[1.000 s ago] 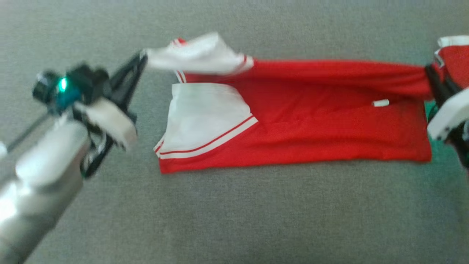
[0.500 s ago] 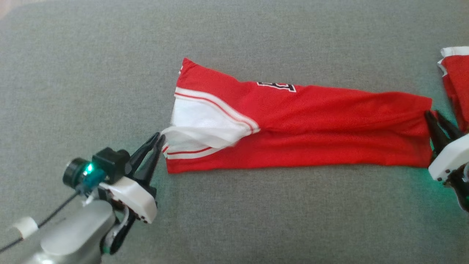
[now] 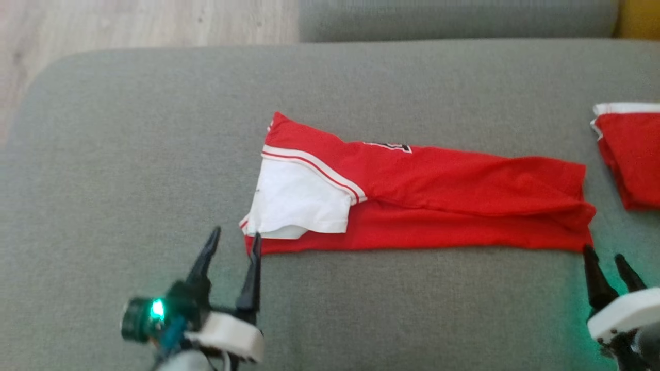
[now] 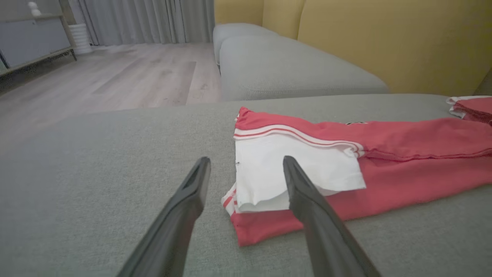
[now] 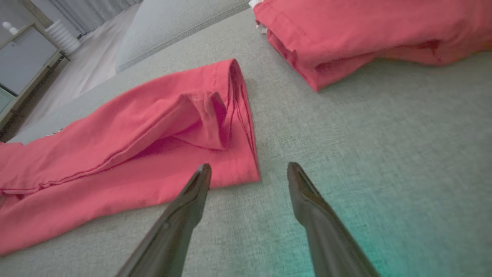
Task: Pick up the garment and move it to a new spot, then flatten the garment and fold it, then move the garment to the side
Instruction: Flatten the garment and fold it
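Note:
A red garment (image 3: 454, 206) with a white, red-striped sleeve (image 3: 299, 198) lies folded lengthwise into a long band on the grey couch cushion (image 3: 129, 154). My left gripper (image 3: 234, 239) stands open just off the band's near left corner, nothing between its fingers; the left wrist view has the white sleeve (image 4: 292, 169) right beyond its tips (image 4: 246, 163). My right gripper (image 3: 603, 255) is open at the near right corner, clear of the cloth. In the right wrist view the red hem (image 5: 230, 127) lies just ahead of the open tips (image 5: 249, 169).
A second folded red garment (image 3: 631, 154) lies at the cushion's right edge, also seen as a red stack (image 5: 365, 34). Wooden floor (image 3: 129, 23) lies beyond the cushion's rounded far left corner. Another grey cushion (image 4: 284, 65) and a yellow backrest (image 4: 384, 38) stand behind.
Both grippers let go of the garment's far edge after laying it over the near half, then drew back toward me and opened. The camera has tilted, so the whole picture shifted down.

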{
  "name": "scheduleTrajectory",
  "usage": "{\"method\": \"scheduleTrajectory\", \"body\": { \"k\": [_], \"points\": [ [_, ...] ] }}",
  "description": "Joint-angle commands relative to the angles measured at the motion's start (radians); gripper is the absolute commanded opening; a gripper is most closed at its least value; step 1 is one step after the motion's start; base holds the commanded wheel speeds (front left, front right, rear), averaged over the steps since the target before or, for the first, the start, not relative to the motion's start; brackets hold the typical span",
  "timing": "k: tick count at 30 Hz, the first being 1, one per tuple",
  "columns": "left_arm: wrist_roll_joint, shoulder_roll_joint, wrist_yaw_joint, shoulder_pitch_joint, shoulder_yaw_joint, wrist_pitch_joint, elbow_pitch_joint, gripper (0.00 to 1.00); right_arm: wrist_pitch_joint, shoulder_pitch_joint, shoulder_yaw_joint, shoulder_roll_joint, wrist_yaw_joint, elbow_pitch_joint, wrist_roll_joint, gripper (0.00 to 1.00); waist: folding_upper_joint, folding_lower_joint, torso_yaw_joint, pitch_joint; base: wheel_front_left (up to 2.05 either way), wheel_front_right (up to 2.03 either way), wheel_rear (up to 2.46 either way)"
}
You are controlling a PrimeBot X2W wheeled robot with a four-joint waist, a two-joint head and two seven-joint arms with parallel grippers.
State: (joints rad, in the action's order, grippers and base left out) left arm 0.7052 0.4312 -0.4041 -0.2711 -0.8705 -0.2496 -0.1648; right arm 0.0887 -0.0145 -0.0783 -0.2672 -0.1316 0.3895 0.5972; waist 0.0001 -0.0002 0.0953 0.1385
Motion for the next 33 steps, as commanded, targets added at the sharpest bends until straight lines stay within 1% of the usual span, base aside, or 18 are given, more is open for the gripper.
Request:
{"method": "scheduleTrajectory", "body": {
  "k": [1,2,3,6,8,14,20,23,26,27,28,29,30,33],
  "points": [
    [-0.022,0.012,-0.014,-0.002,0.051,-0.012,0.033,1.00,-0.001,-0.017,-0.003,-0.015,0.001,-0.042,-0.012,1.00,-0.0001,0.0002,0.018,-0.023,0.00,0.00,0.00],
    [-0.072,-0.015,-0.031,0.051,0.081,-0.012,0.064,1.00,0.003,-0.009,-0.044,0.012,0.001,-0.052,-0.035,1.00,-0.0001,0.0002,0.031,-0.037,0.00,0.00,0.00],
    [-0.095,-0.027,-0.035,0.075,0.090,-0.012,0.075,1.00,0.005,-0.012,-0.066,0.024,0.001,-0.057,-0.049,1.00,-0.0001,0.0002,0.038,-0.043,0.00,0.00,0.00],
    [-0.146,-0.064,-0.042,0.134,0.120,-0.012,0.103,1.00,0.012,-0.042,-0.139,0.057,0.001,-0.062,-0.098,1.00,-0.0001,0.0002,0.062,-0.051,0.00,0.00,0.00],
    [-0.178,-0.084,-0.037,0.162,0.133,-0.012,0.116,1.00,0.022,-0.073,-0.186,0.076,0.001,-0.057,-0.138,1.00,-0.0001,0.0002,0.077,-0.050,0.00,0.00,0.00],
    [-0.243,-0.136,0.000,0.198,0.157,-0.012,0.116,1.00,0.056,-0.179,-0.286,0.122,0.001,0.007,-0.261,1.00,-0.0001,0.0002,0.109,-0.032,0.00,0.00,0.00],
    [-0.282,-0.167,0.037,0.197,0.181,-0.012,0.090,1.00,0.091,-0.195,-0.375,0.165,0.001,0.110,-0.388,1.00,-0.0001,0.0002,0.122,-0.023,0.00,0.00,0.00],
    [-0.297,-0.177,0.049,0.198,0.196,-0.012,0.083,1.00,0.106,-0.197,-0.405,0.188,0.001,0.128,-0.420,1.00,-0.0001,0.0002,0.121,-0.019,0.00,0.00,0.00],
    [-0.312,-0.186,0.060,0.200,0.208,-0.012,0.078,1.00,0.121,-0.205,-0.410,0.202,0.001,0.143,-0.429,1.00,-0.0001,0.0002,0.123,-0.016,0.00,0.00,0.00],
    [-0.317,-0.189,0.064,0.200,0.211,-0.012,0.076,1.00,0.128,-0.208,-0.402,0.205,0.001,0.148,-0.422,0.81,-0.0001,0.0002,0.123,-0.016,0.00,0.00,0.00],
    [-0.321,-0.191,0.068,0.201,0.214,-0.012,0.073,1.00,0.140,-0.210,-0.391,0.208,0.001,0.155,-0.410,0.48,-0.0001,0.0002,0.124,-0.017,0.00,0.00,0.00],
    [-0.325,-0.193,0.072,0.203,0.217,-0.012,0.071,1.00,0.150,-0.210,-0.379,0.210,0.001,0.159,-0.398,0.08,-0.0001,0.0002,0.124,-0.018,0.00,0.00,0.00],
    [-0.329,-0.194,0.075,0.204,0.220,-0.012,0.069,1.00,0.157,-0.209,-0.366,0.212,0.001,0.160,-0.384,0.00,-0.0001,0.0002,0.125,-0.019,0.00,0.00,0.00],
    [-0.337,-0.195,0.082,0.207,0.233,-0.012,0.063,1.00,0.157,-0.201,-0.344,0.214,0.001,0.146,-0.351,0.00,-0.0001,0.0002,0.121,-0.023,0.00,0.00,0.00]
  ]
}}
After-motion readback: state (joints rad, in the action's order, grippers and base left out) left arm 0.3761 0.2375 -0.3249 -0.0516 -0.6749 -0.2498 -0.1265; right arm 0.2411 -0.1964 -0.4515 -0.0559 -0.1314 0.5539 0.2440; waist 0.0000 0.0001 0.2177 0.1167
